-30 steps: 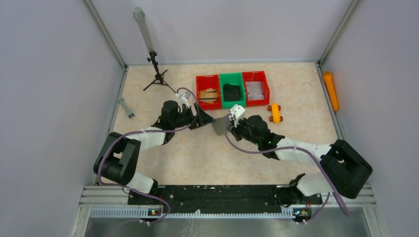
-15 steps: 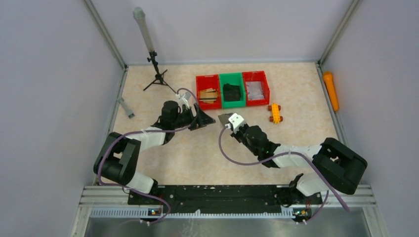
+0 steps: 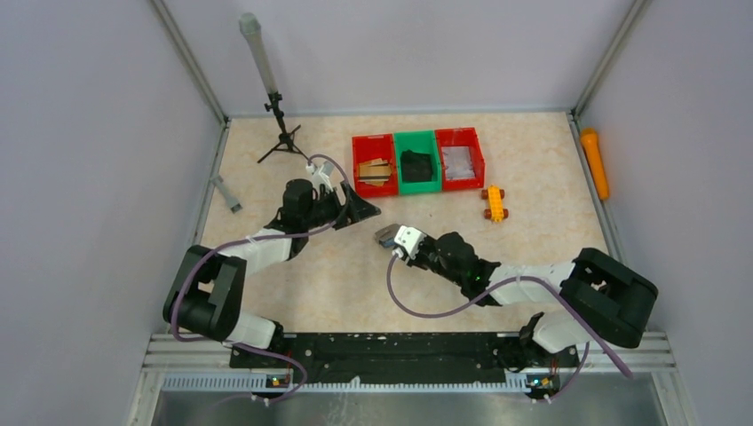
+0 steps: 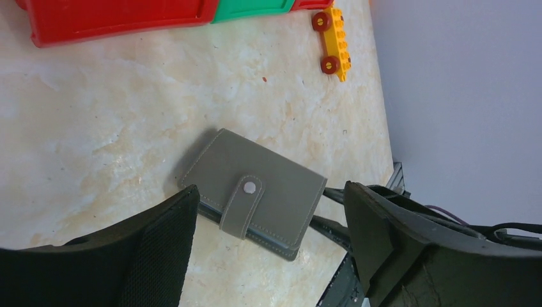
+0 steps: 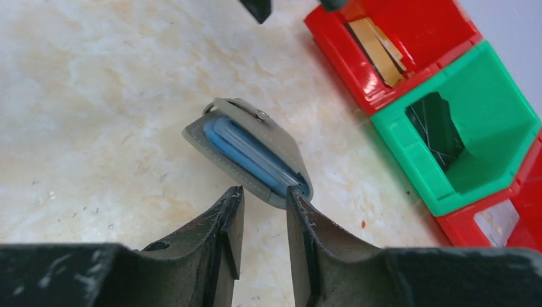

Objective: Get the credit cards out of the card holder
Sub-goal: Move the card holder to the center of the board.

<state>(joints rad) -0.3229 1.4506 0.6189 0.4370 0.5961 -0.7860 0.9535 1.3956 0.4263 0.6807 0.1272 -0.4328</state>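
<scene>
Card holder (image 4: 252, 192) moved nearer; right wrist reveals blue pockets (image 5: 252, 157).

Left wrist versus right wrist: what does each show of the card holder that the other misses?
Left wrist only: the card holder's grey outer face, its strap with the snap, and a yellow wheeled toy. Right wrist only: the blue inner pockets along the holder's edge, and inside the red bin and green bin. Both: the holder shut, no card out.
</scene>
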